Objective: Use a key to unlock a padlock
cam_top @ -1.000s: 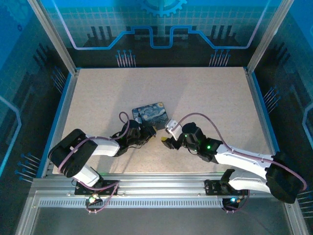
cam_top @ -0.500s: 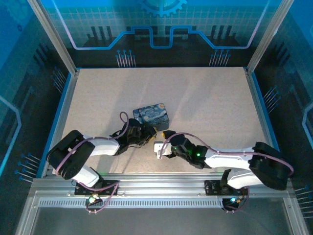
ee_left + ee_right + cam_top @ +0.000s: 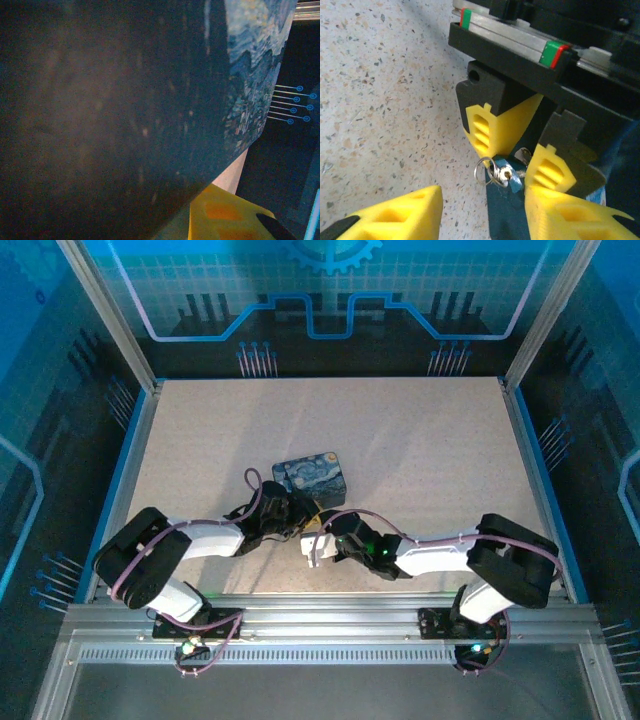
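The left gripper's (image 3: 517, 160) jaws were clamped on the padlock (image 3: 511, 181), with a small wire ring (image 3: 482, 172) at its side. The right gripper's (image 3: 484, 194) jaws stood apart just in front of it, holding nothing. The padlock sat low over the table (image 3: 420, 450), left of centre toward the near edge, just beside the printed case (image 3: 310, 476).

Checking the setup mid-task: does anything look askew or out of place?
Nothing spilled or broken. One oddity: the printed case lies hard up against the left gripper, its dark side looming close to the left wrist camera. The padlock pinched in that gripper has a small wire ring jutting from it.
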